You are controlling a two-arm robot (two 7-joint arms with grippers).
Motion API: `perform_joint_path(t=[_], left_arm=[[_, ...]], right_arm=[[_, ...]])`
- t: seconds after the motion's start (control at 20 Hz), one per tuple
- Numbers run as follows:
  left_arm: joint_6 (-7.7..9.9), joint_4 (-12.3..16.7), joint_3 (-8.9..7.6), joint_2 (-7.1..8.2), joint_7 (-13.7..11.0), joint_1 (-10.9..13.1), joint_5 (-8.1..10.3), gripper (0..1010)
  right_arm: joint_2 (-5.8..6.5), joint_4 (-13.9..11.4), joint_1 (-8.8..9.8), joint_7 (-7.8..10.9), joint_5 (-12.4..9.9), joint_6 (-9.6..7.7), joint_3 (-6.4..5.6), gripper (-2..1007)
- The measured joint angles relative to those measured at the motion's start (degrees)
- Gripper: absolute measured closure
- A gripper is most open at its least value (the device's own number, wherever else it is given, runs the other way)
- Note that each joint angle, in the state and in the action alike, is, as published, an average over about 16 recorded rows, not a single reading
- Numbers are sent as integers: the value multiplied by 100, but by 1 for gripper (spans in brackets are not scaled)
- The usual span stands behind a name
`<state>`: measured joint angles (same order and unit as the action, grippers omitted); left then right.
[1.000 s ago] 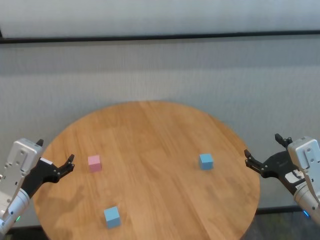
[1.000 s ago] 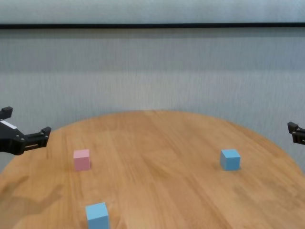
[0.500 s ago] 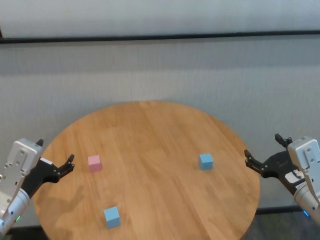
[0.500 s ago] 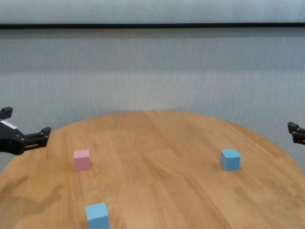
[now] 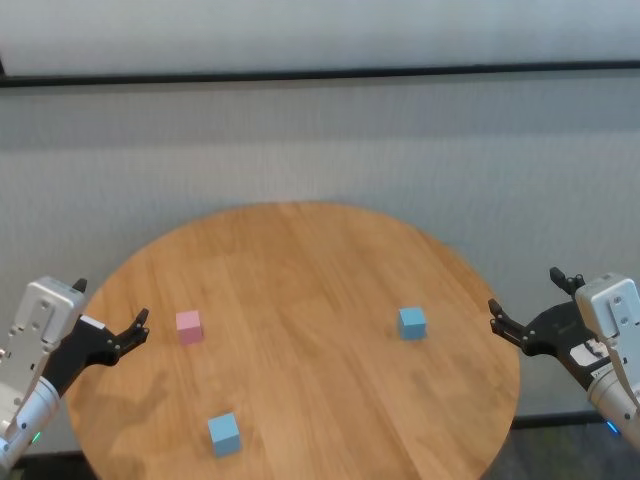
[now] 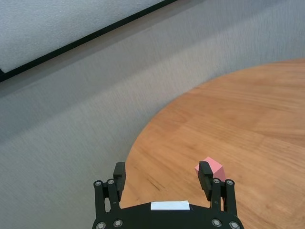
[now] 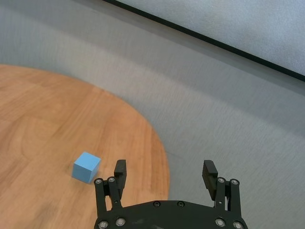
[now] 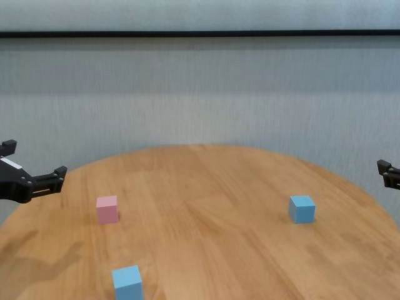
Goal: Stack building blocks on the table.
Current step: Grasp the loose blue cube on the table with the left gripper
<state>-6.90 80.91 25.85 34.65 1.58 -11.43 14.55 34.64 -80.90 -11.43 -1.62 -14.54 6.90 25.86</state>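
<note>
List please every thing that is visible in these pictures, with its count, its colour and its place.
pink block: one, pale pink, robot's left part of the table, near the left gripper.
blue blocks: two, light blue; one on the right part, one near the front edge, left of centre.
table: one, round, light brown wood, in the middle.
wall: grey, behind the table.
left gripper: black, jaws open, at the table's left edge.
right gripper: black, jaws open, beyond the table's right edge.

From my remote seat this reads as a plain test room or lab corner rather than a home. I see one round wooden table (image 5: 300, 270) set against a bare grey textured wall (image 5: 320, 140) with a black strip (image 5: 320, 73) along it, a lighter panel above, and no furnishings.
</note>
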Motion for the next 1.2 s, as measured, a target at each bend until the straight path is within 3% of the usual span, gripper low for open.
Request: perform_joint_path(t=[0.25, 0.5, 0.65, 0.95, 1.2], left_arm=[[-27, 29, -13, 64, -197, 39, 43, 8], [-63, 101, -44, 242, -698, 120, 224, 8], [-119, 157, -69, 394, -1167, 178, 395, 8], [-313, 219, -42, 715, -2370, 216, 761, 8], [-467, 158, 50, 836, -3230, 117, 968, 8]], right_arm=[[0, 0, 0, 0, 0, 0, 0, 0], [0, 0, 0, 0, 0, 0, 0, 0], [0, 0, 0, 0, 0, 0, 0, 0], [0, 0, 0, 0, 0, 0, 0, 0], [0, 0, 0, 0, 0, 0, 0, 0]])
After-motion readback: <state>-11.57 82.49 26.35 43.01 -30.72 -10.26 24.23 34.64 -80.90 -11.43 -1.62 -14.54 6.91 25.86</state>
